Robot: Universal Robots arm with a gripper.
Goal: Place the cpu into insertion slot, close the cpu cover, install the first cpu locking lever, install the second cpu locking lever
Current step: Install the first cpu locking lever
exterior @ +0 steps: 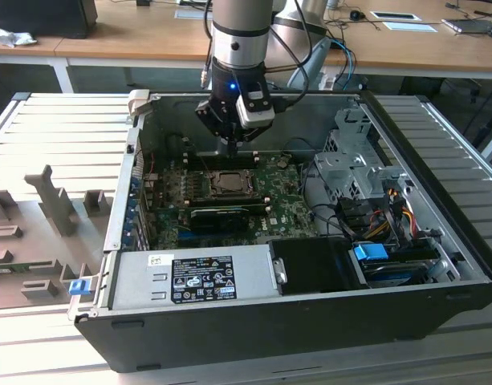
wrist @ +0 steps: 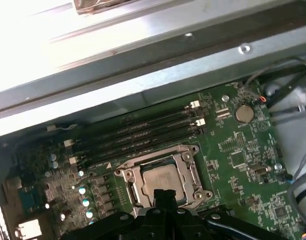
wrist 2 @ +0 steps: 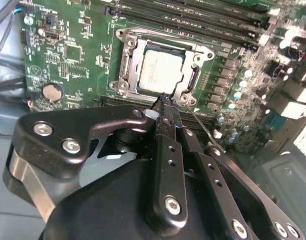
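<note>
The cpu [wrist 2: 162, 71] lies flat in its socket on the green motherboard, its pale metal top showing through the window of the cpu cover [wrist 2: 124, 67]. The cover lies down around the chip. The same cpu [wrist: 160, 178] and cover [wrist: 127, 176] appear in the first wrist view, and the socket [exterior: 229, 183] sits mid-board in the exterior view. My gripper [wrist 2: 165, 101] hangs above the socket, fingers shut together with nothing visible between them. A thin metal lever rod [wrist 2: 198, 127] rises beside the fingers. The gripper [exterior: 232, 144] hovers inside the open case.
Memory slots [wrist: 143, 131] run along the far side of the socket. The metal case wall [wrist: 143, 75] stands close behind them. A power supply box [exterior: 193, 277], a drive cage [exterior: 354, 164] and cable bundles [exterior: 382, 212] crowd the case's other sides.
</note>
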